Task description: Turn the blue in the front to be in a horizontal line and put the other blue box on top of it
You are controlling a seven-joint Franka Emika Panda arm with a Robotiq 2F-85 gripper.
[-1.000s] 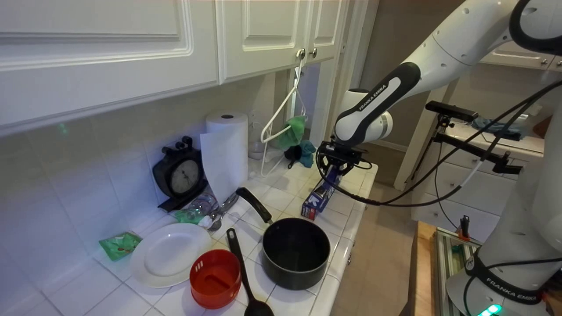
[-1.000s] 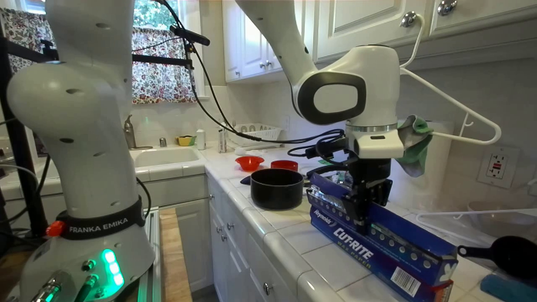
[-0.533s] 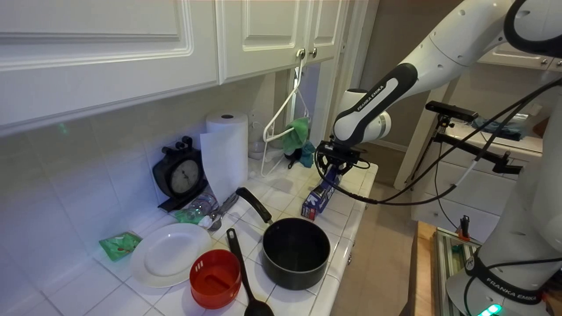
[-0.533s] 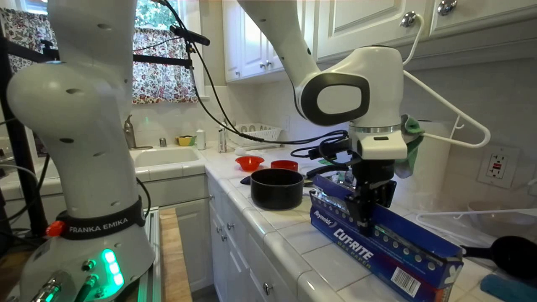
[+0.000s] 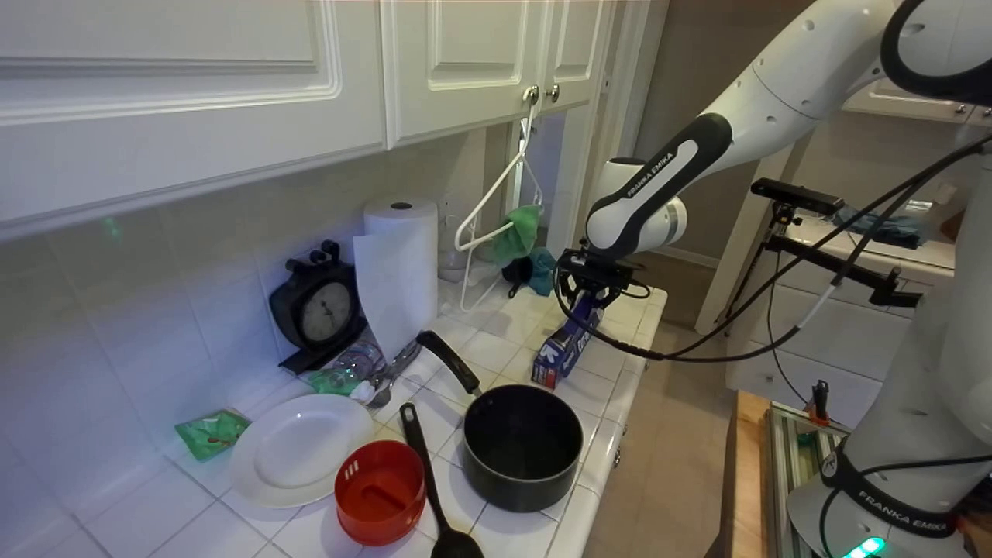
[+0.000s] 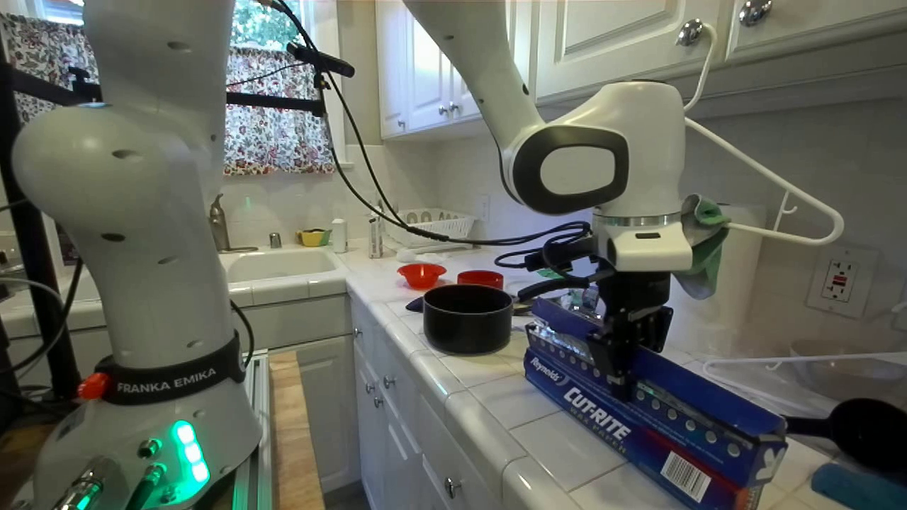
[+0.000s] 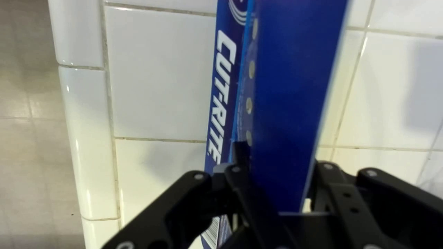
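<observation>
Slim blue box (image 7: 294, 93), clamped in the pincer (image 7: 281, 162), is above the labelled carton (image 6: 623, 432).

“Reynolds CUT-RITE WAX PAPER” on the lower blue carton (image 6: 634, 433); “FRANKA EMIKA” on robot arm (image 5: 674, 160) and base band (image 6: 170, 374).

Carton (image 6: 616, 430) on counter (image 6: 563, 446), slim box (image 7: 292, 100) above (in pincer (image 7: 279, 157))

The worktop (image 5: 496, 349) was white and tiled. Directly on it lay the blue Cut-Rite carton (image 6: 616, 425), and near its end stood a black pot (image 5: 522, 457). A black utensil (image 5: 432, 480), a red bowl (image 5: 380, 523) and a white plate (image 5: 298, 457) also rested there.
</observation>
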